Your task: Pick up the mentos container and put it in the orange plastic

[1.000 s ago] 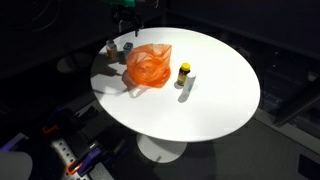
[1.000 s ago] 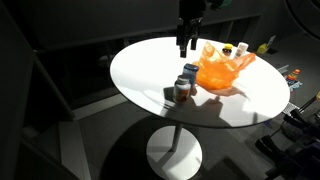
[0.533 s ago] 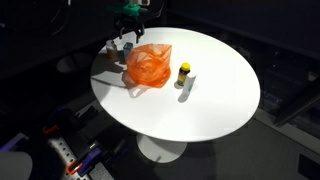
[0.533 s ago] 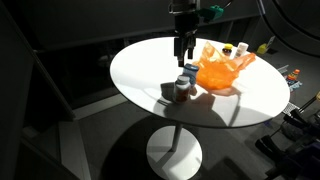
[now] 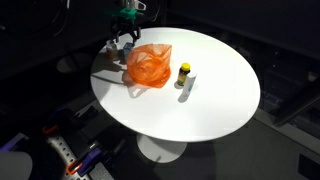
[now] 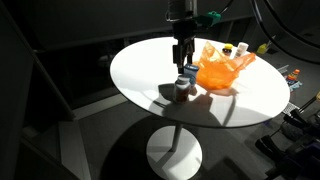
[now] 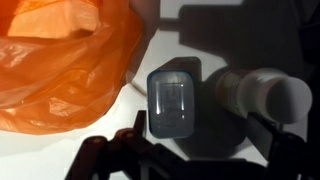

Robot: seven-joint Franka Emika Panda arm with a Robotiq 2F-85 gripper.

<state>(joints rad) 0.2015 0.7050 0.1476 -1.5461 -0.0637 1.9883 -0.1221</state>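
The mentos container (image 7: pixel 172 100) is a blue-grey tub with a flip lid. It stands on the white round table right beside the orange plastic bag (image 7: pixel 60 50). In both exterior views it sits next to the bag (image 5: pixel 150 66) (image 6: pixel 220 70). My gripper (image 7: pixel 200 140) hangs open just above it, with the container near the left finger. The gripper also shows in both exterior views (image 5: pixel 124 34) (image 6: pixel 181 55). It holds nothing.
A white-capped bottle (image 7: pixel 262 92) stands close beside the mentos container, near the right finger. A yellow-capped bottle (image 5: pixel 183 72) stands on the far side of the bag. The table edge (image 5: pixel 100 85) is close to the containers.
The gripper has come down and moved over the two containers beside the bag. The objects on the table have not moved.
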